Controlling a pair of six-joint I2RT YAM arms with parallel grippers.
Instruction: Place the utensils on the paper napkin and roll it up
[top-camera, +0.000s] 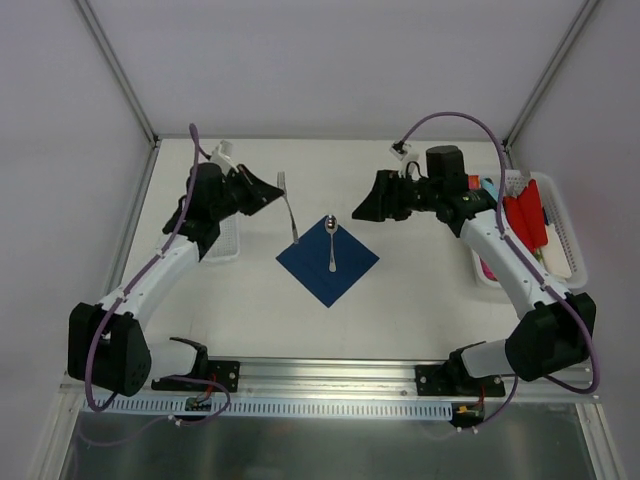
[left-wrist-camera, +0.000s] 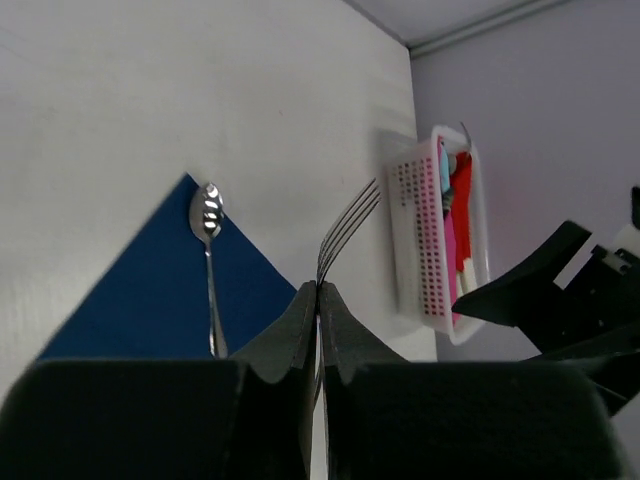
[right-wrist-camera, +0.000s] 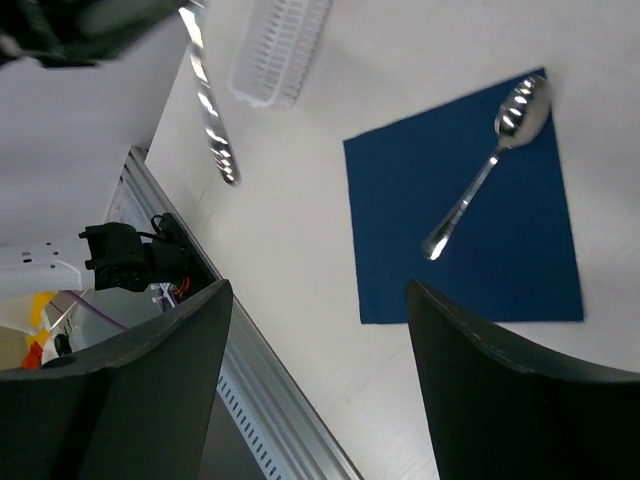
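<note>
The navy paper napkin (top-camera: 328, 265) lies flat as a diamond in the middle of the table, and a silver spoon (top-camera: 332, 243) rests on it, bowl towards the far corner. My left gripper (top-camera: 272, 192) hangs left of the napkin's far corner, shut on a silver fork (top-camera: 290, 212) that dangles slanted above the table. In the left wrist view the fork's tines (left-wrist-camera: 350, 222) stick out past the closed left gripper (left-wrist-camera: 318, 290). My right gripper (top-camera: 362, 207) hovers off the napkin's far right, open and holding nothing. The right wrist view looks down on the napkin (right-wrist-camera: 400, 220), spoon (right-wrist-camera: 487, 168) and fork (right-wrist-camera: 211, 112).
A small white basket (top-camera: 229, 243) sits under my left arm, left of the napkin. A white basket (top-camera: 565, 232) with red, pink and turquoise plastic pieces stands at the right edge. The table's metal front rail (right-wrist-camera: 260, 400) shows between the right gripper's (right-wrist-camera: 318, 288) fingers.
</note>
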